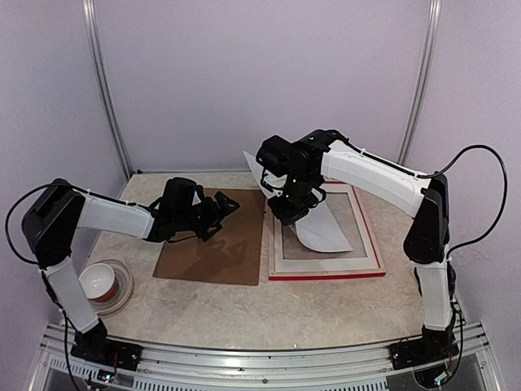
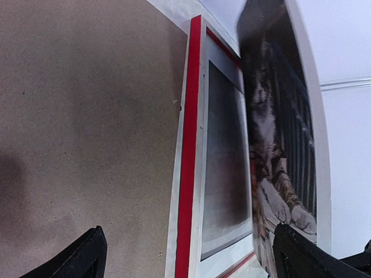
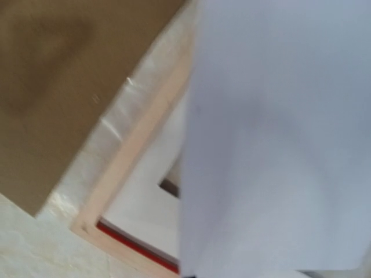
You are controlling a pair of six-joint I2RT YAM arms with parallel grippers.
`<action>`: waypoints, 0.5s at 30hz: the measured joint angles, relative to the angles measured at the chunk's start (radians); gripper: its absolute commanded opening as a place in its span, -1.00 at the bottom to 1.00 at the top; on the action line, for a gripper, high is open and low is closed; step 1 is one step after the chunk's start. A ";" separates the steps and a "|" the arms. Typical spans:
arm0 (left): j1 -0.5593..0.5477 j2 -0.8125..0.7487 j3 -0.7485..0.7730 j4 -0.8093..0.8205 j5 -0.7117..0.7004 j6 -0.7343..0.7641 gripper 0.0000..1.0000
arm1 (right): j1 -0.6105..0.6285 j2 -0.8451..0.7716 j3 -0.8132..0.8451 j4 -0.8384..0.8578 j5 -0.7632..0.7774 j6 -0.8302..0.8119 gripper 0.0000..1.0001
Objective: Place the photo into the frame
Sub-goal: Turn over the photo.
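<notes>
- Right gripper (image 1: 286,216) clamps the photo (image 1: 326,232), curled over the frame (image 1: 326,269), centre right.
- Left gripper (image 2: 191,252) gapes empty.
- Next, likely: lower it flat into the recess.

Softly and evenly lit from above in the top view, fairly bright. Faintly shadowed left of the frame (image 1: 326,267), across the brown board (image 1: 213,254). Reasonably sharp on the frame from the left wrist, darkened far left of it, slightly smeared right of it on the photo (image 2: 272,145). Heavily motion-blurred from the right wrist, washed pale right of the frame.
</notes>
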 measured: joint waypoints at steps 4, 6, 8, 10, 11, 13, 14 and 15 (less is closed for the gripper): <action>0.005 0.013 0.031 0.006 0.000 -0.008 0.98 | 0.008 0.018 0.056 0.013 -0.013 -0.010 -0.85; 0.008 0.018 0.039 0.015 0.000 -0.011 0.98 | 0.011 0.018 0.060 0.026 -0.021 -0.014 -0.83; 0.013 0.026 0.042 0.025 0.001 -0.014 0.98 | 0.021 0.018 0.050 0.043 -0.032 -0.018 -0.83; 0.018 0.038 0.042 0.038 0.003 -0.023 0.98 | 0.035 0.018 0.024 0.065 -0.045 -0.019 -0.83; 0.021 0.045 0.040 0.048 0.004 -0.029 0.98 | 0.044 0.018 0.007 0.077 -0.051 -0.020 -0.83; 0.026 0.056 0.034 0.068 0.006 -0.037 0.98 | 0.061 0.020 -0.034 0.099 -0.067 -0.021 -0.83; 0.027 0.062 0.033 0.075 0.008 -0.040 0.98 | 0.067 0.023 -0.047 0.105 -0.073 -0.021 -0.83; 0.030 0.069 0.033 0.083 0.011 -0.042 0.98 | 0.074 0.025 -0.061 0.117 -0.080 -0.021 -0.83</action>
